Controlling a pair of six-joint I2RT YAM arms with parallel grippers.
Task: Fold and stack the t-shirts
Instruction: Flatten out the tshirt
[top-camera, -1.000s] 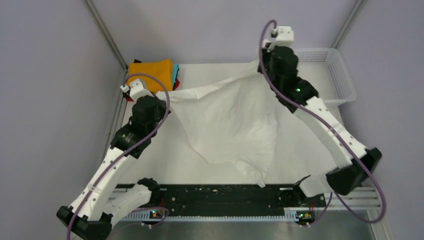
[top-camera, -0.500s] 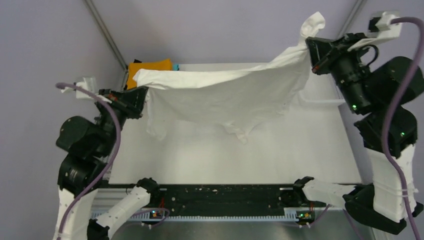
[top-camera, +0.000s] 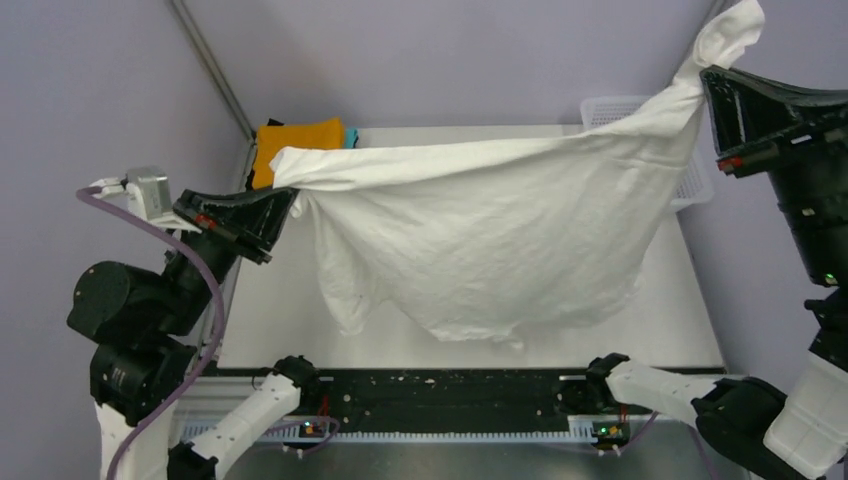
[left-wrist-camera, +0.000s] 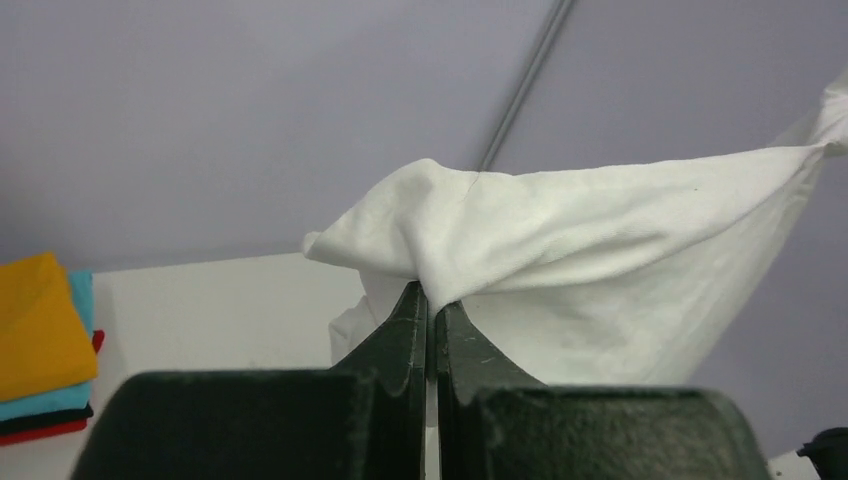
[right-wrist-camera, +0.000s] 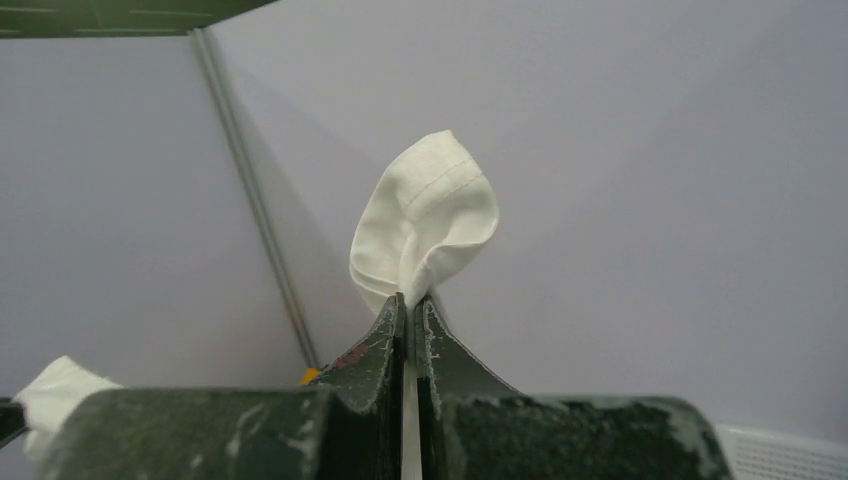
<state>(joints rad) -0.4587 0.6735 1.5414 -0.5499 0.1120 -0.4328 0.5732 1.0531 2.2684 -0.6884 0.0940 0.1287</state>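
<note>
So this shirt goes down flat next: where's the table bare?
Bare table shows near left, between the left gripper and the white t-shirt, and near right, nearer than the basket. The folded stack crowds the far-left corner; the shirt hides the middle.

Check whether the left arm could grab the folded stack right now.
Probably not: the left gripper is shut on the white shirt, stretched to the right gripper. The stack itself lies close by, at the far left corner.
</note>
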